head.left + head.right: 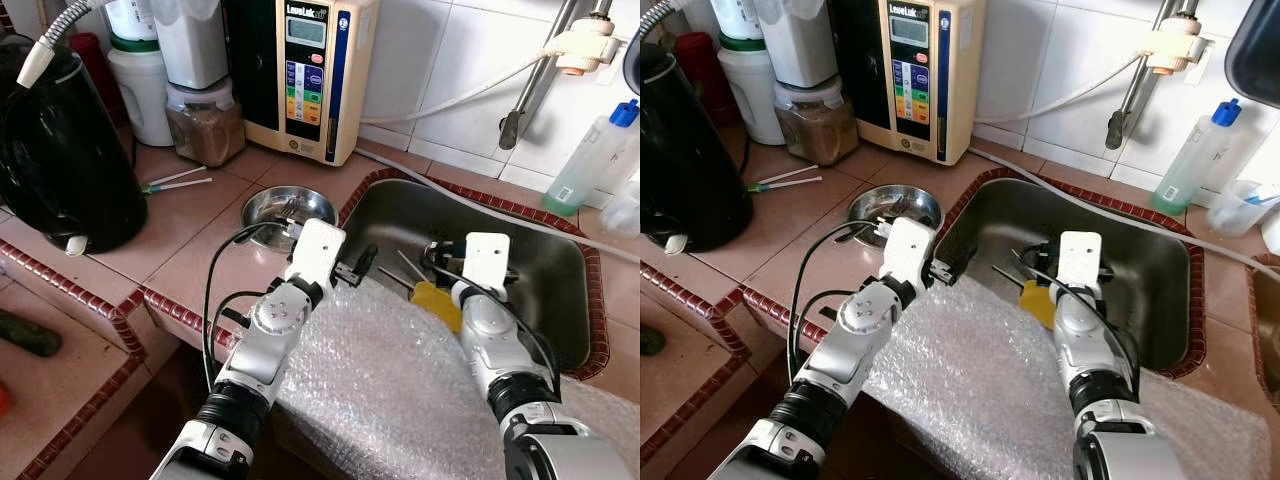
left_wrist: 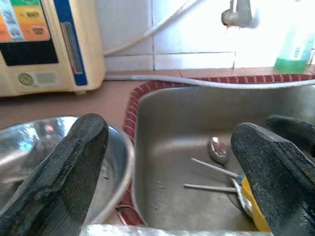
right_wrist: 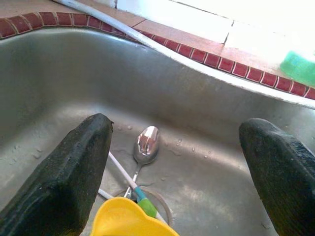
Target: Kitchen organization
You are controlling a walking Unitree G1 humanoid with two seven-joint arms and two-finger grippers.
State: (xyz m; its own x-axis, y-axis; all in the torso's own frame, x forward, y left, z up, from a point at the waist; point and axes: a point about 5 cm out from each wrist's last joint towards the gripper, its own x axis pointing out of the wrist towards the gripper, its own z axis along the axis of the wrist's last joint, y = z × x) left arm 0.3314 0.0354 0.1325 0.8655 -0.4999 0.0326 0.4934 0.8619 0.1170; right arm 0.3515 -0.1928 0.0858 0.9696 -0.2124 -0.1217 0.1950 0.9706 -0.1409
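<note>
Taking the sink [image 1: 560, 300] as landmark throughout. Set into the red-edged tiled counter [image 1: 190, 235], with a sheet of bubble wrap [image 1: 400, 390] draped over its near rim and a white hose [image 1: 470, 205] running along its far rim. Beyond the far rim, on the tiles — a green soap bottle [image 1: 585, 160]. Just off its left rim, on the counter — a shallow steel bowl [image 1: 275, 205], and behind it a cream-coloured water machine [image 1: 300, 70] and further left a black kettle [image 1: 55, 140].

Down in the basin, toward the near side: a yellow plastic piece [image 3: 129, 219], thin white sticks with a green band [image 2: 212, 168], and a metal spoon [image 3: 146, 142] lying flat on the steel floor. Spoon's long axis running away from the near rim toward the far wall, bowl end farthest out, handle disappearing under the yellow piece.

Right gripper [image 3: 174, 172] hanging inside the basin, directly above these things, fingers spread wide, nothing between them; spoon's bowl lying just ahead, between the two fingers. Left gripper [image 2: 172, 167] poised over the left rim, half above the steel bowl, half above the basin, likewise spread wide and empty.

Probably the spoon next, judged from the aim — clearly nearer the right arm, straight below and slightly forward. Handle roughly in line with the gripper's reach, so closing across it should suit.
</note>
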